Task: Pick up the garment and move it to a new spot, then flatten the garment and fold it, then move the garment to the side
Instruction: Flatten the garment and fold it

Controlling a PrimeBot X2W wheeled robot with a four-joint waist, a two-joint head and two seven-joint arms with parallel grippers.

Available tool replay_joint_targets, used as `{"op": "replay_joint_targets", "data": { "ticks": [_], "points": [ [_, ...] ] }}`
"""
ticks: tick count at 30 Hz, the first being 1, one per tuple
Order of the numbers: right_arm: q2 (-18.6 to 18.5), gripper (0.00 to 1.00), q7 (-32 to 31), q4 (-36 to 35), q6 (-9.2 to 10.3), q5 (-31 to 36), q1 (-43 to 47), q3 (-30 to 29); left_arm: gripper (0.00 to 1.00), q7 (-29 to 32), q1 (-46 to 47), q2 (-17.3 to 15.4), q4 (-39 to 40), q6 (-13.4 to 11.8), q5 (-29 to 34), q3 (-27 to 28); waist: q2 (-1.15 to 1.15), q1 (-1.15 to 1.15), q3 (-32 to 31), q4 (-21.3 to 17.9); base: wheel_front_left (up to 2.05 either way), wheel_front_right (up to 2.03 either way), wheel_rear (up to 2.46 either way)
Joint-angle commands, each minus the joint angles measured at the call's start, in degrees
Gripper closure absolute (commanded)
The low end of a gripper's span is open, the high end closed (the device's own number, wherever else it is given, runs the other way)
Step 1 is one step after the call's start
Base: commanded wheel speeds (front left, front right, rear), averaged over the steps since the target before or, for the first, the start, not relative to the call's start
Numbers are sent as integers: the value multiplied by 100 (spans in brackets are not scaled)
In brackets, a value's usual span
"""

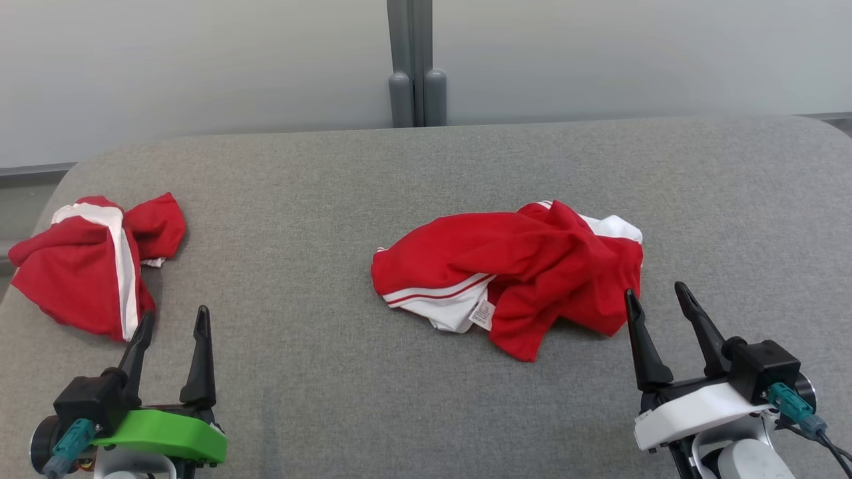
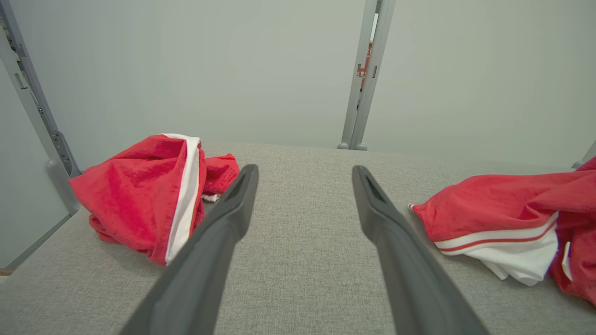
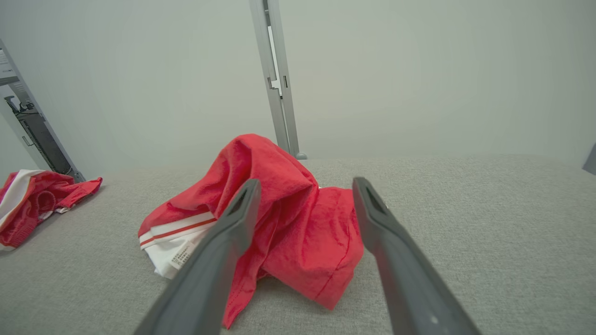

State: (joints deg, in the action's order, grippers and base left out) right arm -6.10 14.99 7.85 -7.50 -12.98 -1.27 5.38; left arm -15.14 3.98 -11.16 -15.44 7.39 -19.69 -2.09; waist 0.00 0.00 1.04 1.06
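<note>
Red fabric with white panels and striped trim: the crumpled garment (image 1: 512,266) lies in a heap on the grey cloth-covered table (image 1: 299,319), right of centre, with a white label showing at its near edge. The right gripper (image 1: 654,291) stands just beside the heap's near right edge, fingers spread wide with nothing between them; contact with the cloth cannot be confirmed. The left gripper (image 1: 174,313) sits at the table's near left, fingers likewise spread and empty. A second garment (image 1: 80,273), also red and white, lies bunched at the left edge, just beyond the left gripper and well apart from the first.
</note>
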Motion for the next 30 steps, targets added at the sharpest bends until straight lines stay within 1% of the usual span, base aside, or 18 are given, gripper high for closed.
{"op": "replay_joint_targets", "data": {
  "ticks": [1,30],
  "points": [
    [3,0,18,-34,2,46,4,-8,0,0,38,17,-25,17,79,28,0,0,-2,-1,0,0,0],
    [2,0,-34,-140,2,47,122,-28,0,0,-43,110,-67,17,270,198,0,0,-53,-28,0,0,0]
  ]
}}
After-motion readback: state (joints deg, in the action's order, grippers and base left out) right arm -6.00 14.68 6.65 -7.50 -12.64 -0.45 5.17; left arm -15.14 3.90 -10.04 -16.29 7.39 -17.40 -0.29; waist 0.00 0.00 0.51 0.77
